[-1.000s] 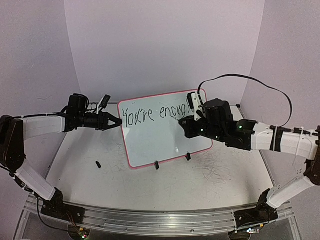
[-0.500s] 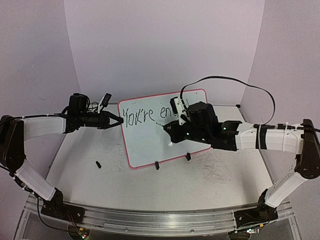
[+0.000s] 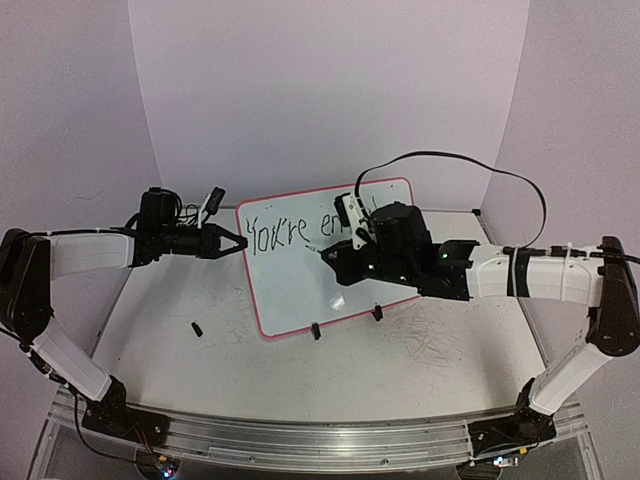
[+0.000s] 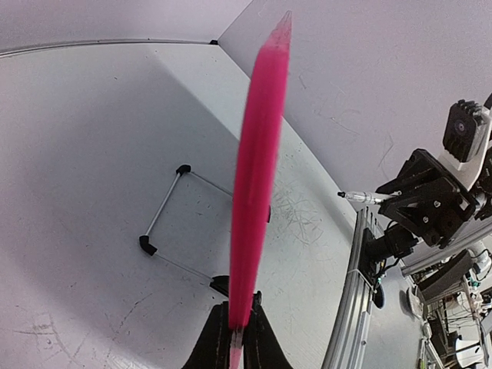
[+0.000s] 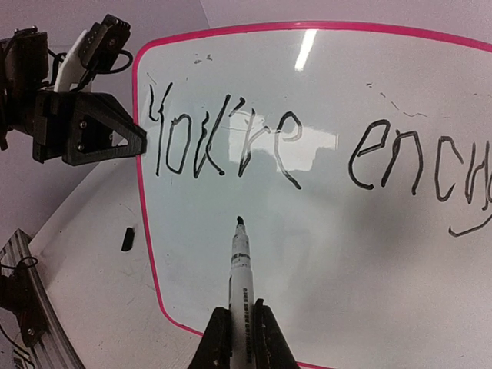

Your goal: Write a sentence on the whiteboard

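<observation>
The whiteboard (image 3: 290, 290) stands tilted on the table, its pink rim (image 5: 141, 192) showing in the right wrist view. The sentence (image 5: 231, 142) reads "You're enoug" in one black line, running off the right edge. In the top view my right arm hides part of that line. My left gripper (image 3: 238, 243) is shut on the board's left rim (image 4: 257, 154), pinched between its jaws (image 4: 238, 311). My right gripper (image 5: 242, 319) is shut on a white marker (image 5: 241, 269). Its black tip points at the bare board below "'re". I cannot tell whether the tip touches.
A black marker cap (image 3: 197, 328) lies on the table left of the board. Black clip feet (image 3: 314, 331) hold the board's lower edge, and its wire stand (image 4: 165, 207) sits behind it. A metal rail (image 3: 320, 440) runs along the near edge. Purple walls close in all round.
My left gripper still holds the board's left rim. My right arm has carried the marker left and down from the end of the first line to below "'re".
</observation>
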